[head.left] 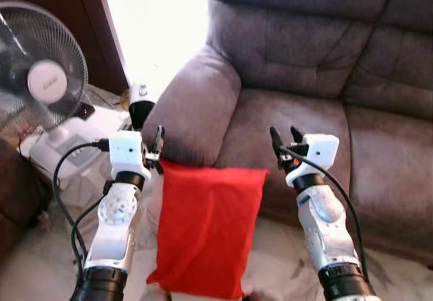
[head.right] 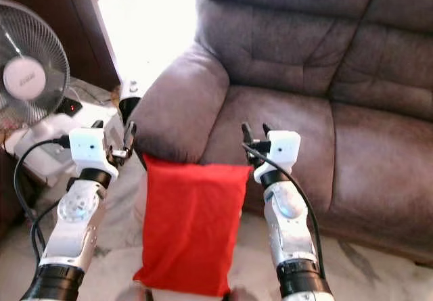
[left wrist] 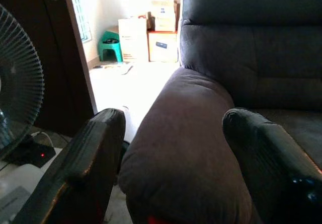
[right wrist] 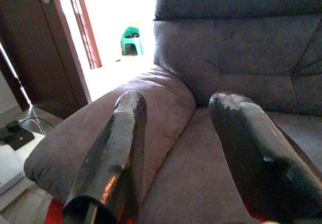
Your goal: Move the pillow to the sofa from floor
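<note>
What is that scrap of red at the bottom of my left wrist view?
Observer: A red pillow, leaning upright against the front of the grey sofa.
Operator: Is a claw holding it?
Observer: No. The left claw and right claw hover open, one at each top corner.
Operator: What does it stand on?
Observer: Its lower edge rests on the pale marbled floor.
</note>
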{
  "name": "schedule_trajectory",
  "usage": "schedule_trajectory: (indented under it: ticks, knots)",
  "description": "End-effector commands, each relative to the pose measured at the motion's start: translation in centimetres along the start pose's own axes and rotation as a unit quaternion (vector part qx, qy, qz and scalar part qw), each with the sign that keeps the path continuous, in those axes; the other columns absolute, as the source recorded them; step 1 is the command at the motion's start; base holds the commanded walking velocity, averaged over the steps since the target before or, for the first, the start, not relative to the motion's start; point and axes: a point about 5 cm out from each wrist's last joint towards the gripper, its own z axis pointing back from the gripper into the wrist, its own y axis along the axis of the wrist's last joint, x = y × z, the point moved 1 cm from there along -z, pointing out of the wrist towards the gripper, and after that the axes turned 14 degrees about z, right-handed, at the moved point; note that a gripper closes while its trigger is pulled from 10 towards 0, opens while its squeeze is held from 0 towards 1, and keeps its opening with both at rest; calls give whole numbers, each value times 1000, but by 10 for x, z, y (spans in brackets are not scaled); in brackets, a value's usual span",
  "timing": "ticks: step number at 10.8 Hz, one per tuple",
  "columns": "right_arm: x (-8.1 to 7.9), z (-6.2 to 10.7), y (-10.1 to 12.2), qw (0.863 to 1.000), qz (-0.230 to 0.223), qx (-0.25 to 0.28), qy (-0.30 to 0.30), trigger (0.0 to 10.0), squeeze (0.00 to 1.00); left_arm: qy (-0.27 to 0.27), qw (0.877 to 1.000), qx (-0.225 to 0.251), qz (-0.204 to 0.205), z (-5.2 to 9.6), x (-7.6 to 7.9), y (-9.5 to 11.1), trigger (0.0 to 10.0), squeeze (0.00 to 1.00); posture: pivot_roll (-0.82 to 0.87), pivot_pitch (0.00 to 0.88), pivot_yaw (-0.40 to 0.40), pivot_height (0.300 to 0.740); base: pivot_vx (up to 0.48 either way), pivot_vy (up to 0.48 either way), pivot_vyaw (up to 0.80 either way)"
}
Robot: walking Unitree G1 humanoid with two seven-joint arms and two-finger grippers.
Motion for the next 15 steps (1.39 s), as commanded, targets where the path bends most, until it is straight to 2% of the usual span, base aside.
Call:
schedule_trajectory:
  ticks: [1, 15]
  knots:
    - [0, 3, -7, 1000, -3, -15, 1, 10000, 0, 8, 1000, -4, 8, 2, -2, -2, 10000, 0, 76, 144, -42, 612, 0, 0, 0]
    - [-2, -2, -5, 1000, -10, -16, 0, 10000, 0, 16, 999, -16, 29, -2, -5, -5, 10000, 0, 77, 150, -43, 612, 0, 0, 0]
